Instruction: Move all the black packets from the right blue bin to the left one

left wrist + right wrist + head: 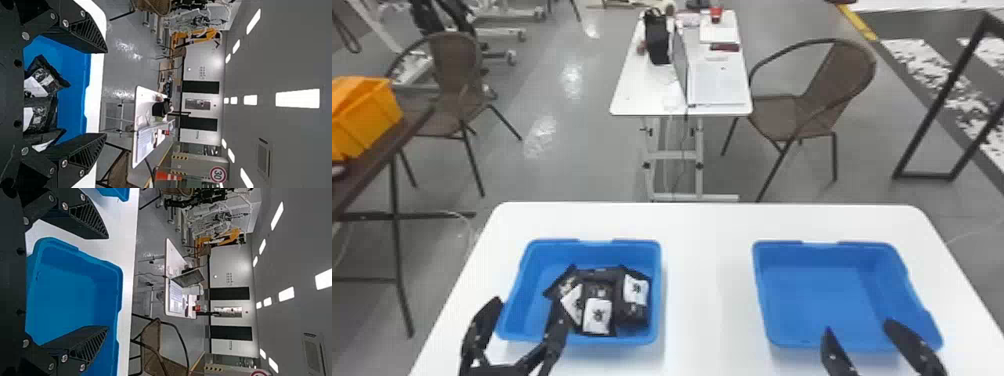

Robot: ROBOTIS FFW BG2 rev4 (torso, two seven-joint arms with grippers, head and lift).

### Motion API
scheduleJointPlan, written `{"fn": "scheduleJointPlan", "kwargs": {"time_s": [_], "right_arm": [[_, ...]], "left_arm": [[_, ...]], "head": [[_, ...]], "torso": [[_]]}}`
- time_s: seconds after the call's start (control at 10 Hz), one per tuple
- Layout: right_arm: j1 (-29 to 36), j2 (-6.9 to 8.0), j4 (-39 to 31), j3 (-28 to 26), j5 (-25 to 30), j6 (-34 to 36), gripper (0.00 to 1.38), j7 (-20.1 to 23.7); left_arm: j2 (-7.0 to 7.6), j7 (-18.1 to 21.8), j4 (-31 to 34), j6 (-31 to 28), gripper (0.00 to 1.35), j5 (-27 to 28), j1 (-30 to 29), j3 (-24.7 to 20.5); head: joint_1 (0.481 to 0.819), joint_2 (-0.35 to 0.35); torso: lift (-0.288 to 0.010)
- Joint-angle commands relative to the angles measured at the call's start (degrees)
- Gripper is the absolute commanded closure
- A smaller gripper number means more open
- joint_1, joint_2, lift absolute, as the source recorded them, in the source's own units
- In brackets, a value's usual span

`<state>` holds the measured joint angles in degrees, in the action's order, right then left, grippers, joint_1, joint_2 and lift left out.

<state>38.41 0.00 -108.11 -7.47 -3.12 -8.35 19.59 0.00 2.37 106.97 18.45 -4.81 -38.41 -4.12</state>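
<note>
Head view: Two shallow rectangular blue plastic bins rest on a white tabletop with rounded corners [707,290]. A broad strip of tabletop separates the left bin [582,340] from the right bin [807,252]; another runs between their far rims and the table's far edge. The left gripper [528,304], black with two flat fingers, is positioned at the left bin's near-left corner, fingers spread apart. The right gripper [858,326], of the same type, is positioned at the right bin's near side, fingers likewise parted, nothing between them. The black packets [599,305] lie in the left bin, grouped toward its right wall; open blue floor extends along their left side and beyond them. They are flat, glossy pouches with white label panels, overlapping and set at differing angles.

Left wrist view: The left gripper [106,93] is released, with a wide gap between its fingertips. Packets in the left bin show crinkled film, pointed corners and pale printed faces. A band of tabletop borders the bin's rim.

Right wrist view: The right gripper [108,282] is released, its fingers well apart. Smooth blue floor and raised walls of the right bin are visible, with tabletop along the rim.
</note>
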Motion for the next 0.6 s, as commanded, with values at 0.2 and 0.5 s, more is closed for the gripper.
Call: {"fn": "scheduleJointPlan", "kwargs": {"time_s": [0.2,0.5], "right_arm": [[-0.1,0.05,-0.1,0.1,0.0,0.1,0.23,0.0],[-0.1,0.05,-0.2,0.1,0.0,0.3,0.23,0.0]], "left_arm": [[-0.15,0.0,0.0,0.0,0.3,-0.1,0.1,0.1],[-0.15,0.0,0.0,0.1,0.3,-0.3,0.2,0.2]], "head": [[0.695,0.057],[0.695,0.056]], "torso": [[0.0],[0.0]]}}
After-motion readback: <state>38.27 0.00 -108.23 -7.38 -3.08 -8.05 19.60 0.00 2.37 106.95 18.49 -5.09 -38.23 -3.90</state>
